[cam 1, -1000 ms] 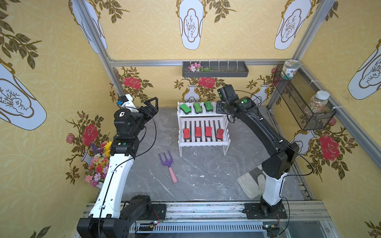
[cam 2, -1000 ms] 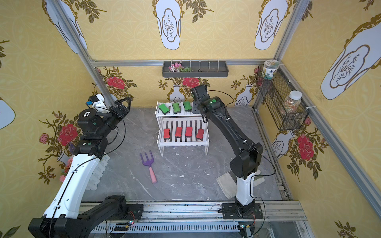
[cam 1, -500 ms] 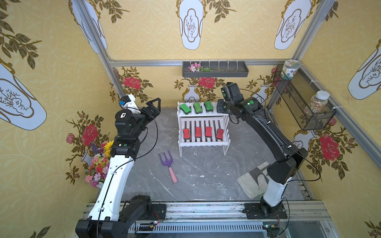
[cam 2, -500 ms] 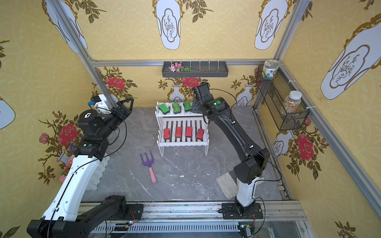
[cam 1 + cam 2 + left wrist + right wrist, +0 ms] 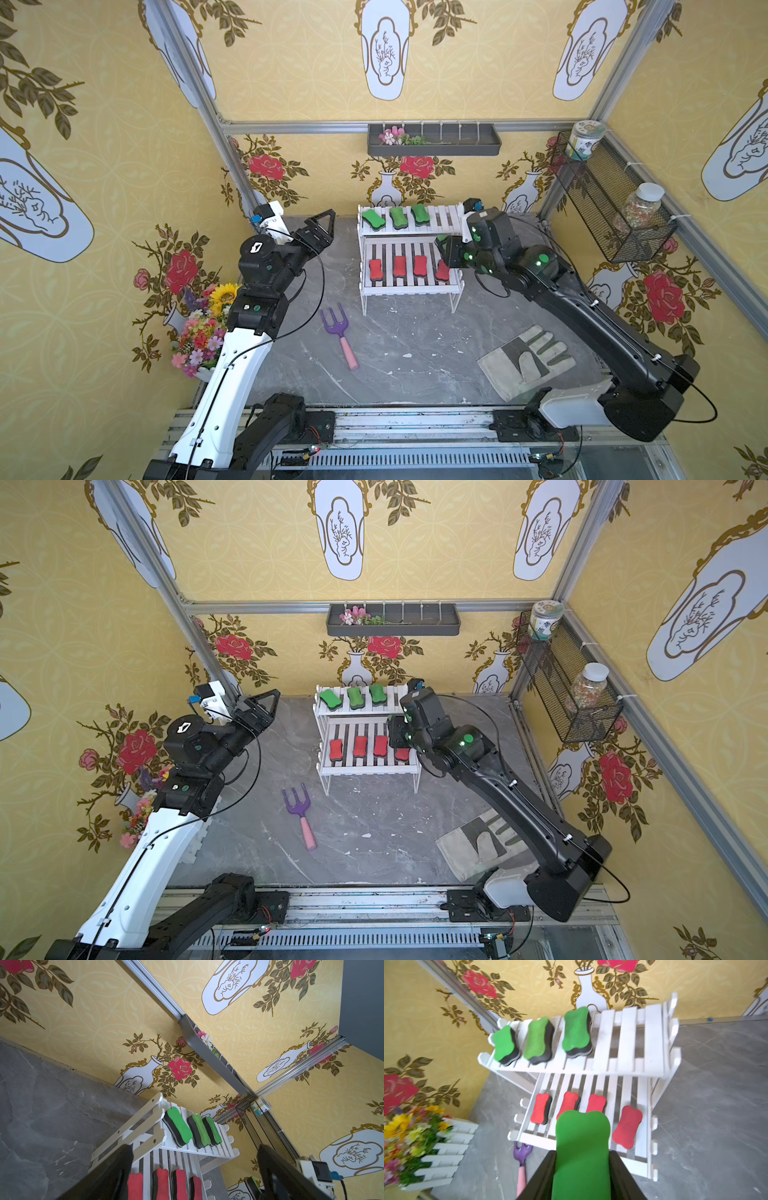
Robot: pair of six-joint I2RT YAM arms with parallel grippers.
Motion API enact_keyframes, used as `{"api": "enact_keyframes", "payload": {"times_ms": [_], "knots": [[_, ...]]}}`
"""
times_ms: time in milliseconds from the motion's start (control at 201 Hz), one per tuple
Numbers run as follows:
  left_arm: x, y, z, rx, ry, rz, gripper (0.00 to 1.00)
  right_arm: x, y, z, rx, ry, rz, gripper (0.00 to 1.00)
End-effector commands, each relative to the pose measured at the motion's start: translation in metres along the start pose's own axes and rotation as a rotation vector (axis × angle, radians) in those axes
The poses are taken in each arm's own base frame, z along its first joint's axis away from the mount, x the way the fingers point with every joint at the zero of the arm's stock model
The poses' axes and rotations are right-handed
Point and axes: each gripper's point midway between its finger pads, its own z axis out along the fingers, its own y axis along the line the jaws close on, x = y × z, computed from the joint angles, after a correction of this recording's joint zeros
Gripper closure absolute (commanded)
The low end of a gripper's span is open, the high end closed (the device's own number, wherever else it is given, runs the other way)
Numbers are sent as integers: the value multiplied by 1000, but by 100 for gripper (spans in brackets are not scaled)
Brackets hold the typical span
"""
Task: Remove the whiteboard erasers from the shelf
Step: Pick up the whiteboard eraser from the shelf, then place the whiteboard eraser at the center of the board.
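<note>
The right pincer (image 5: 582, 1153) is clamped on one green eraser (image 5: 582, 1130) above the lower tier of the shelf (image 5: 411, 289), at its right end. The left pincer (image 5: 321, 230) stands fully spread and empty, left of the shelf. The shelf sits at the rear edge of the surface (image 5: 415, 353): three green erasers (image 5: 395, 218) on the upper tier, four red erasers (image 5: 399, 266) on the lower.

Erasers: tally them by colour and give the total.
Green erasers: 4 (three on the top tier of the shelf, plus the held green eraser in the right gripper)
Red erasers: 4 (all on the lower tier)
Total: 8
</note>
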Motion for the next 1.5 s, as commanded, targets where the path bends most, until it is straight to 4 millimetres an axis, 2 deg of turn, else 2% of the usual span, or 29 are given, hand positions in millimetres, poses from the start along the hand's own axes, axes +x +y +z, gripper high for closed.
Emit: {"api": "enact_keyframes", "payload": {"times_ms": [0, 129, 209, 304, 473, 562, 722, 886, 936, 1025, 1100, 1254, 1498], "knots": [[6, -6, -4, 19, -9, 17, 0, 15, 18, -9, -105, -20, 39, 58], [25, -6, -8, 25, 22, 18, 0, 63, 23, -16, -132, 22, 15, 58], [35, -3, -10, 23, 38, 13, 1, 97, 19, -11, -105, 53, -12, 58], [46, 1, -12, 19, 59, 5, 1, 139, 9, 1, -53, 104, -41, 58], [62, 9, -13, 3, 92, 1, 0, 210, -22, 35, 78, 197, -54, 58], [70, 14, -13, -6, 109, -2, 1, 237, -36, 51, 129, 229, -51, 57], [78, 21, -13, -20, 130, -5, 1, 268, -52, 72, 206, 274, -55, 57], [80, 21, -11, -22, 138, -3, 1, 281, -56, 82, 241, 293, -63, 56], [81, 21, -11, -21, 141, -3, 1, 282, -56, 84, 241, 293, -62, 51], [82, 22, -10, -21, 146, -4, 0, 284, -56, 84, 242, 299, -65, 31], [84, 22, -10, -22, 153, -3, 1, 285, -57, 84, 245, 301, -62, 27], [85, 21, -8, -24, 163, -7, 0, 280, -54, 80, 226, 287, -56, 26], [80, 6, -3, -14, 184, 18, 5, 246, -41, 60, 177, 220, -47, 28]]}}
